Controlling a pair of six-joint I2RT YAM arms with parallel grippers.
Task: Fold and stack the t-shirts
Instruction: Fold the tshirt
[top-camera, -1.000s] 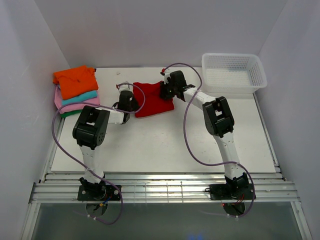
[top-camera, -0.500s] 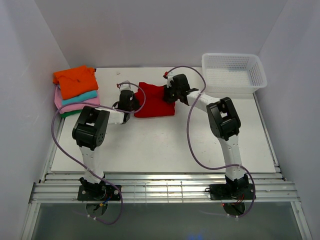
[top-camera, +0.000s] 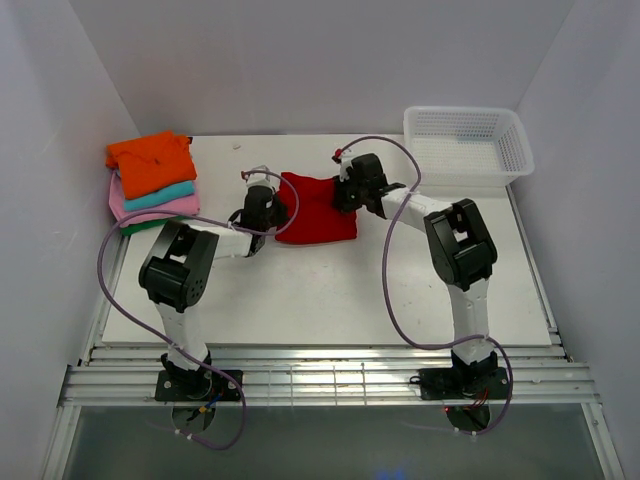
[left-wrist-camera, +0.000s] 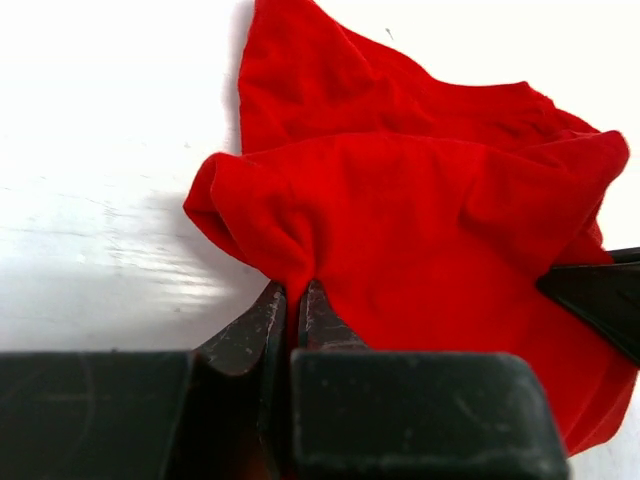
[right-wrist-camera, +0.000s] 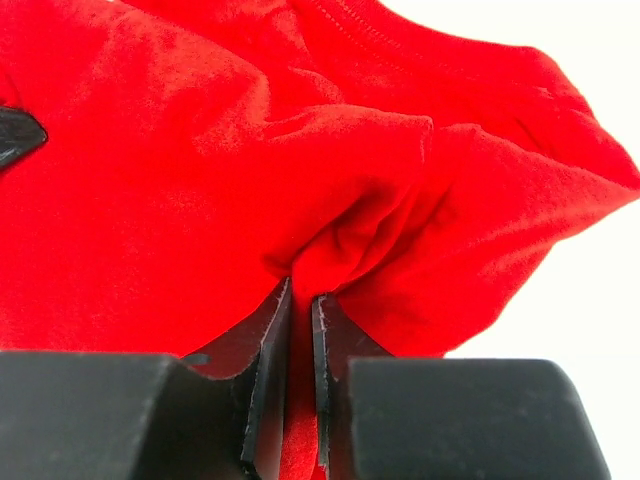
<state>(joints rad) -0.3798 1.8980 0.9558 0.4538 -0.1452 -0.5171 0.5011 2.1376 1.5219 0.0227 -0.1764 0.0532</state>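
Across the white tabletop (top-camera: 330, 290) you are working near the far middle, where the red t-shirt (top-camera: 318, 210) is lying folded between your two grippers. Your left gripper (left-wrist-camera: 293, 300) is clenching a bunched fold at the shirt's left edge, with cloth squeezed between fingers that are almost meeting. Your right gripper (right-wrist-camera: 300, 300) is pinching a puckered fold at the shirt's right edge in the same way, and the rest of the fabric is spreading away from it toward the other gripper. Well apart, at the far left, the orange tee (top-camera: 150, 160) is topping a stack over the teal tee (top-camera: 160, 192), the pink tee (top-camera: 155, 207) and the dark green tee (top-camera: 135, 228). At the far right, the white mesh basket (top-camera: 470, 172) is sitting clear of the arms.
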